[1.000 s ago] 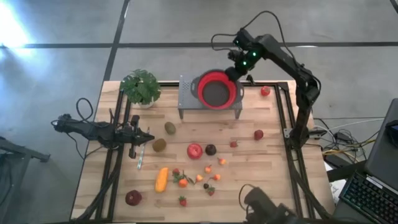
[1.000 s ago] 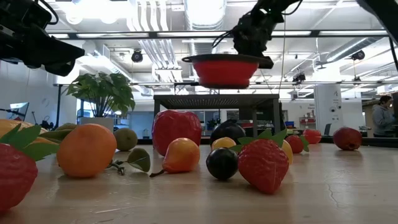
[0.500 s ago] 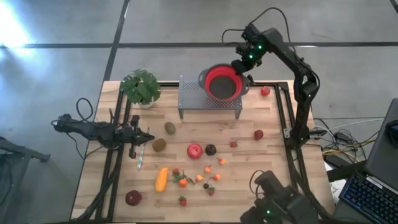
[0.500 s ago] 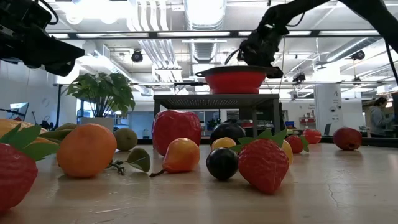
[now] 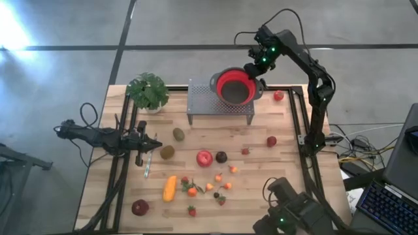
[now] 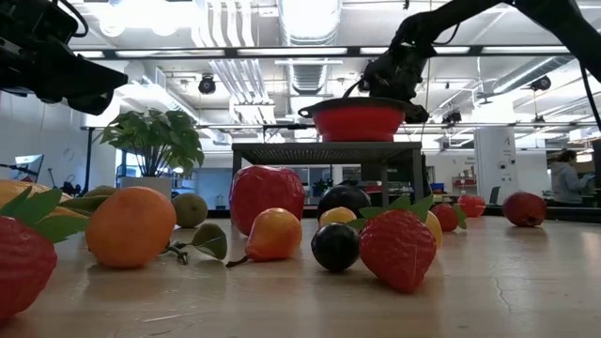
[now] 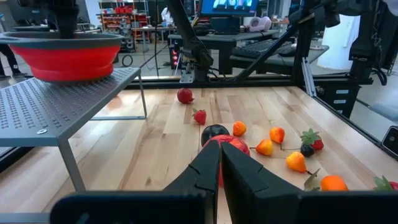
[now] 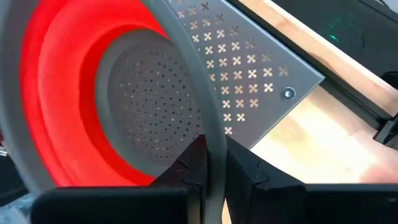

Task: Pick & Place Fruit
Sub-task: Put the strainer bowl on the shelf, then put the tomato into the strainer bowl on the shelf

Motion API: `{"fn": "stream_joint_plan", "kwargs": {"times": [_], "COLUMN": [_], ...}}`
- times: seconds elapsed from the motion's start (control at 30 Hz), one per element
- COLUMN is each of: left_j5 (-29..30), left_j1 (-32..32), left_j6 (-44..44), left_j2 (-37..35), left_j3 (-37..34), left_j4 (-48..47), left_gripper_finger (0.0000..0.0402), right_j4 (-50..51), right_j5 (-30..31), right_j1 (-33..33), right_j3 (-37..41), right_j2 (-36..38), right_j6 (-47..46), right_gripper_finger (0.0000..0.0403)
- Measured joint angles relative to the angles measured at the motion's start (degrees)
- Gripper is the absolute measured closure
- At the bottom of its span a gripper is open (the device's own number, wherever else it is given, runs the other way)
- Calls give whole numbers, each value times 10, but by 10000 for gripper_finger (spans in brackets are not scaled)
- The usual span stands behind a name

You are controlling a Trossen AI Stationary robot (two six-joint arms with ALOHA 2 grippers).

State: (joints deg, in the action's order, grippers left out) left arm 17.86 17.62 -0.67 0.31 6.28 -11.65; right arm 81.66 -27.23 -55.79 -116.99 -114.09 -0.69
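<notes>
Your right tool (image 5: 257,73) pinches the red colander (image 5: 236,87) rim on the metal stand (image 5: 202,104). The fruit (image 5: 204,158) lies mid-counter, nearer your left tool (image 5: 151,145), spread out.

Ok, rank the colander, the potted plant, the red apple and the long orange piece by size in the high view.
1. Red colander
2. Potted plant, close to the colander, so those two are unsure
3. Long orange piece and red apple: they look alike in area, no clear order.
</notes>
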Motion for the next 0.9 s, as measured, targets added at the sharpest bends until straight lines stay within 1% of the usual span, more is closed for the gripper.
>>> {"fn": "stream_joint_plan", "kwargs": {"times": [0.33,0.5,0.67,0.73,0.9], "left_j5": [0,0,0,0,0], "left_j1": [0,0,0,0,0], "left_j6": [0,0,0,0,0], "left_j2": [0,0,0,0,0], "left_j3": [0,0,0,0,0], "left_j4": [0,0,0,0,0], "left_gripper_finger": [381,380,380,380,381], "right_j4": [0,1,5,6,41], "right_j5": [1,2,7,34,150], "right_j1": [0,0,1,1,0], "right_j3": [-3,-39,-73,-81,-86], "right_j2": [8,19,37,49,90], "right_j6": [9,22,33,34,20], "right_gripper_finger": [293,259,240,235,231]}}
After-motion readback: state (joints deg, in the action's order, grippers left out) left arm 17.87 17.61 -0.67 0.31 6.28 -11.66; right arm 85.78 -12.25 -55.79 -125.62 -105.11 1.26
